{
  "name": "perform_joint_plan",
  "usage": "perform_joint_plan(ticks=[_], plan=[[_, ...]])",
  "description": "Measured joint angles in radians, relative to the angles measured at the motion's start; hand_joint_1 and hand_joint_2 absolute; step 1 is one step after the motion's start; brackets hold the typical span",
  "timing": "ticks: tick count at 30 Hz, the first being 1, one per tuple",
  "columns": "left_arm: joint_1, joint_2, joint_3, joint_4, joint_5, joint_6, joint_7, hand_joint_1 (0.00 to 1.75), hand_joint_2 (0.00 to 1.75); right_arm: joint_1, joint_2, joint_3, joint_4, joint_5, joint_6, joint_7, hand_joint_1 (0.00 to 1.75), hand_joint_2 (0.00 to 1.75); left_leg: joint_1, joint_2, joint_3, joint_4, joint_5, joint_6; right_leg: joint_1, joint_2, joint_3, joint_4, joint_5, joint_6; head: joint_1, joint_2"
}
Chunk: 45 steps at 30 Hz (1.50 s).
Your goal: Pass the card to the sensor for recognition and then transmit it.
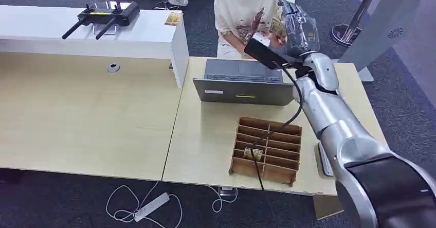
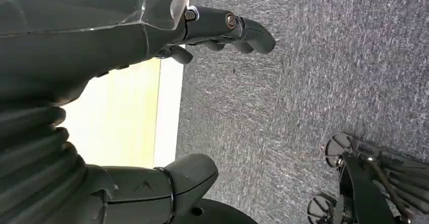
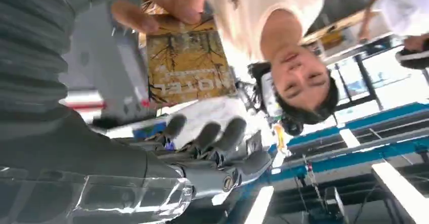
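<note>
A card (image 3: pixel 188 62) is held by a person's hand (image 3: pixel 172 4) beside the open, empty right hand (image 3: pixel 212 148); the left hand (image 2: pixel 167 37) hangs loosely open, empty

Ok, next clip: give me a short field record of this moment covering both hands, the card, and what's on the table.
right hand: reached out across the table toward the person, fingers spread, holding nothing
card: yellow-brown, gripped by the person's hand, just off the robot's fingertips
left hand: hanging beside the table edge over the carpet, holding nothing
laptop: open on the table, facing the person
wooden tray: slotted, near the table's front edge, with another card in one slot
task stage: card appears handed over
</note>
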Motion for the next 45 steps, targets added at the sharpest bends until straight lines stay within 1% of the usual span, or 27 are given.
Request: perform_joint_plan(ticks=[2,3,6,7,9,10,14,19,21,23,24,26,28,29,31,32,34,37,38,40,42,45], plan=[[0.0,0.0,0.0,0.0,0.0,0.002,0.0,0.0,1.75,0.002,0.009,-0.043,-0.014,-0.096,0.03,-0.052,0.0,1.75,0.0,0.0,0.0,0.0,0.0,0.0,0.0,0.0,0.0,0.0,0.0,0.0,0.0,0.0],[0.0,0.0,0.0,0.0,0.0,0.002,0.0,0.0,1.75,0.003,0.014,-0.062,-0.023,-0.142,0.048,-0.067,0.0,1.75,0.0,0.0,0.0,0.0,0.0,0.0,0.0,0.0,0.0,0.0,0.0,0.0,0.0,0.0],[0.0,-0.001,0.0,0.0,0.002,0.002,0.0,0.0,1.75,0.017,0.028,-0.126,-0.067,-0.303,0.104,-0.149,0.0,1.75,0.0,0.0,0.0,0.0,0.0,0.0,0.0,0.0,0.0,0.0,0.0,0.0,0.0,0.0],[0.0,-0.002,0.0,0.0,0.003,0.002,0.0,0.0,1.75,0.023,0.033,-0.148,-0.086,-0.354,0.121,-0.169,0.0,1.75,0.0,0.0,0.0,0.0,0.0,0.0,0.0,0.0,0.0,0.0,0.0,0.0,-0.001,0.0],[0.0,-0.002,0.0,0.0,0.006,0.002,-0.001,0.0,1.75,0.041,0.039,-0.182,-0.126,-0.433,0.15,-0.185,0.0,1.75,0.0,0.0,0.0,0.0,0.0,0.0,0.0,0.0,0.0,0.0,0.0,0.0,0.0,0.0],[0.0,-0.003,0.0,0.0,0.008,0.002,-0.001,0.0,1.75,0.054,0.039,-0.191,-0.148,-0.475,0.162,-0.185,0.0,1.75,0.0,0.0,0.0,0.0,0.0,0.0,0.0,0.0,0.0,0.0,0.0,0.0,0.0,0.0],[0.001,-0.003,0.0,0.0,0.011,0.005,-0.001,0.0,1.75,0.125,0.037,-0.204,-0.271,-0.719,0.19,-0.181,0.0,1.75,0.0,0.0,0.0,0.0,0.0,0.0,0.0,0.0,0.0,0.0,0.0,0.0,-0.001,0.0],[0.002,-0.003,0.0,0.0,0.014,0.005,0.0,0.0,1.75,0.231,0.012,-0.204,-0.422,-0.926,0.204,-0.184,0.0,1.75,0.0,0.0,0.0,0.0,0.0,0.0,0.0,0.0,0.0,-0.001,0.0,0.0,0.0,0.0],[0.004,-0.003,0.0,0.0,0.014,0.005,0.0,0.0,1.75,0.285,-0.004,-0.204,-0.489,-0.975,0.209,-0.182,0.0,1.75,0.0,0.0,0.0,0.0,0.0,0.0,0.0,0.0,0.0,-0.001,0.0,0.0,-0.001,0.0],[0.005,-0.003,0.0,0.0,0.014,0.004,0.001,0.0,1.75,0.351,-0.025,-0.205,-0.588,-1.067,0.223,-0.18,0.0,1.75,0.0,0.0,0.0,0.0,0.0,0.0,0.0,0.0,0.0,-0.001,0.0,0.0,-0.001,0.0],[0.005,-0.003,0.0,0.0,0.014,0.004,0.001,0.0,1.75,0.386,-0.032,-0.206,-0.622,-1.089,0.228,-0.179,0.0,1.75,0.0,0.0,0.0,0.0,-0.001,0.0,0.0,0.0,-0.001,-0.001,0.0,0.0,0.0,0.0],[0.006,-0.003,0.0,0.0,0.014,0.002,0.001,0.0,1.75,0.469,-0.055,-0.216,-0.736,-1.146,0.255,-0.178,0.0,1.75,0.0,-0.001,0.0,0.0,-0.001,0.001,0.0,-0.001,0.0,-0.002,-0.001,0.001,0.0,0.0],[0.008,-0.003,0.0,0.0,0.014,0.001,0.002,0.0,1.75,0.548,-0.072,-0.231,-0.823,-1.197,0.29,-0.167,0.0,1.75,0.0,-0.002,0.0,0.0,-0.001,0.001,0.0,-0.001,-0.001,-0.002,-0.001,0.001,0.0,0.0],[0.008,-0.004,0.0,0.0,0.015,0.0,0.002,0.0,1.75,0.594,-0.086,-0.242,-0.877,-1.234,0.332,-0.162,0.0,1.75,0.0,-0.002,0.0,0.0,-0.001,0.001,0.0,-0.001,-0.001,-0.002,-0.001,0.001,-0.001,0.0],[0.009,-0.004,0.002,0.0,0.016,-0.001,0.008,0.0,1.75,0.683,-0.115,-0.261,-0.954,-1.267,0.41,-0.164,0.0,1.75,0.0,-0.003,0.0,0.0,-0.002,0.001,0.0,-0.002,0.0,-0.002,-0.001,0.001,0.0,0.0],[0.009,-0.004,0.002,0.0,0.018,-0.001,0.009,0.0,1.75,0.721,-0.126,-0.27,-0.985,-1.27,0.433,-0.167,0.0,1.75,0.0,-0.003,-0.001,0.0,-0.002,0.001,0.0,-0.001,0.0,-0.002,-0.001,0.001,-0.001,0.0],[0.01,-0.004,0.003,0.0,0.018,-0.001,0.012,0.0,1.75,0.794,-0.14,-0.293,-1.038,-1.269,0.458,-0.171,0.0,1.75,0.0,-0.002,-0.001,0.0,-0.002,0.002,0.0,-0.001,0.0,-0.002,-0.001,0.001,-0.001,0.0],[0.01,-0.004,0.003,0.0,0.018,0.0,0.02,0.0,1.75,0.891,-0.151,-0.329,-1.118,-1.272,0.471,-0.171,0.0,1.75,0.0,-0.002,-0.001,0.0,-0.002,0.002,0.0,-0.001,0.0,-0.003,-0.001,0.001,-0.001,0.0],[0.009,-0.005,0.003,0.0,0.018,0.0,0.021,0.0,1.75,0.928,-0.151,-0.344,-1.149,-1.293,0.472,-0.17,0.0,0.0,0.0,-0.002,-0.001,0.0,-0.002,0.002,0.0,-0.001,0.0,-0.003,-0.001,0.001,0.0,0.0],[0.01,-0.005,0.004,0.0,0.019,0.002,0.024,0.0,1.75,1.006,-0.151,-0.369,-1.201,-1.335,0.472,-0.16,0.0,0.0,0.0,-0.003,-0.001,0.0,-0.003,0.002,0.0,-0.002,0.0,-0.003,-0.002,0.002,0.0,0.0],[0.01,-0.005,0.005,0.0,0.024,0.004,0.031,0.0,1.75,1.079,-0.142,-0.378,-1.249,-1.365,0.471,-0.156,0.0,0.0,0.0,-0.002,-0.001,0.0,-0.003,0.003,0.0,-0.002,0.0,-0.003,-0.002,0.002,0.0,0.0],[0.01,-0.008,0.006,0.0,0.03,0.013,0.042,0.0,1.75,1.182,-0.12,-0.374,-1.31,-1.347,0.472,-0.189,0.0,0.0,0.0,-0.002,-0.001,-0.001,-0.003,0.002,0.0,-0.002,0.0,-0.003,-0.002,0.001,-0.001,0.0]])
